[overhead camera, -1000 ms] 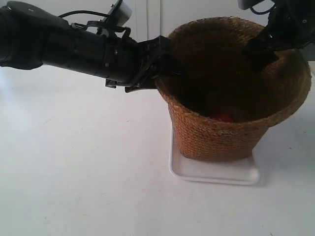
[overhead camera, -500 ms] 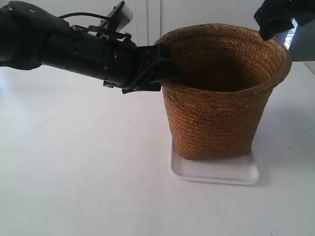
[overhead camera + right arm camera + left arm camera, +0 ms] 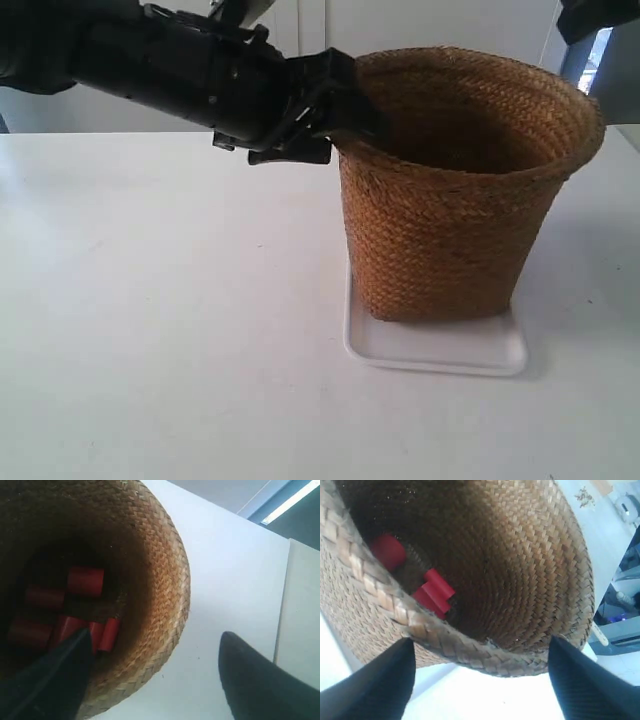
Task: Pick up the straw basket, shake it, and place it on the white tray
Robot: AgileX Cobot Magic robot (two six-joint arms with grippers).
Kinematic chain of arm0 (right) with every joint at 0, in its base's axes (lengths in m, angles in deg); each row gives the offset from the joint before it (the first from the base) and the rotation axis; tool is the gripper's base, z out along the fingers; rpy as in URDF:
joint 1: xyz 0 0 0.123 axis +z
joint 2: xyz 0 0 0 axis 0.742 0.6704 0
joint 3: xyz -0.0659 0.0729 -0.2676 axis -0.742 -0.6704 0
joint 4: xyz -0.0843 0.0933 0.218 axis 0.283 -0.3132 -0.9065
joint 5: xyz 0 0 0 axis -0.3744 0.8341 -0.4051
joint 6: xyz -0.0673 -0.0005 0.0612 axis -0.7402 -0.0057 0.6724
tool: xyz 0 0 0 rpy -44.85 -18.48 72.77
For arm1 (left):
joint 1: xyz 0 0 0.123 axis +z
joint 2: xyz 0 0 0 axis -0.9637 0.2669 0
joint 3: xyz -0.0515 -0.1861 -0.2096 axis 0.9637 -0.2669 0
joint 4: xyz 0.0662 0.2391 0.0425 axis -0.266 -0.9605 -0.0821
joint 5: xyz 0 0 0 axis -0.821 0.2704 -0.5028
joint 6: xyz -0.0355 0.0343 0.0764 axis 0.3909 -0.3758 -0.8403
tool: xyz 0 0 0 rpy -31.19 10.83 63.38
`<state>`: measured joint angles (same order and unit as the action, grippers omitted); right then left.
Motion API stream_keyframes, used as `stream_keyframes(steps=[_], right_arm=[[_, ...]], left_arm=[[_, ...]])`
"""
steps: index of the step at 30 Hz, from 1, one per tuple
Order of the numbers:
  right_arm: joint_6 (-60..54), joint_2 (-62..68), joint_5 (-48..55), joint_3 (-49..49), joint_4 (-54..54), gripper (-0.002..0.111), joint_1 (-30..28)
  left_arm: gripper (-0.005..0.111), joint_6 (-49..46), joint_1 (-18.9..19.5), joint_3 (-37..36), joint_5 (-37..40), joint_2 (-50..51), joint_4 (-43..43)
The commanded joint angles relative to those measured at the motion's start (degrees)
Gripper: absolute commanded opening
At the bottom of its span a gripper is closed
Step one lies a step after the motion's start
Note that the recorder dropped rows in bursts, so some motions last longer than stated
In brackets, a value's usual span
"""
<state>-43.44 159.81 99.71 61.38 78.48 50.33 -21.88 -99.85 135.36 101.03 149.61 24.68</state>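
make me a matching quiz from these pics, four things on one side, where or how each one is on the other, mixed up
Things:
1 basket
2 tray
3 red cylinders
4 left hand

Place or state:
a open, next to the basket
b lying in the basket
c upright on the tray
d white, under the basket

Pairs: 1-c, 2-d, 3-b, 4-a

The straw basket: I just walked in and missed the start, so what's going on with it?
The straw basket stands upright on the white tray, with red cylinders lying in its bottom. The left gripper is at its rim with jaws open, not clamping it. The right gripper hangs open above the basket, clear of it. The set-down looks done.
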Motion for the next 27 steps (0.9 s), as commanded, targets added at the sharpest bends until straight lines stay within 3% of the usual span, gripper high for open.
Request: stream_keyframes(steps=[1, 10, 23, 25, 27], right_arm=[[0.3, -0.6, 0.2, 0.2, 0.1, 0.067, -0.1], [0.3, -0.5, 0.3, 0.2, 0.1, 0.067, -0.1], [1.9, -0.5, 4.2, 0.2, 0.1, 0.064, -0.1], [1.9, -0.5, 5.5, 0.2, 0.1, 0.059, -0.1], [1.9, -0.8, 5.5, 0.2, 0.1, 0.049, -0.1]], left_arm=[[0.085, 2.8, 0.2, 0.8, 4.6, -1.1, -5.5], [0.089, 0.6, 0.2, 0.8, 5.9, -6.3, -10.2], [0.088, -7.2, 0.2, 0.8, 5.9, -23.2, -10.4], [0.082, -8.7, 0.2, 0.8, 5.1, -25.4, -10.8], [0.068, -9.8, 0.2, 0.8, 4.5, -27.3, -10.9]])
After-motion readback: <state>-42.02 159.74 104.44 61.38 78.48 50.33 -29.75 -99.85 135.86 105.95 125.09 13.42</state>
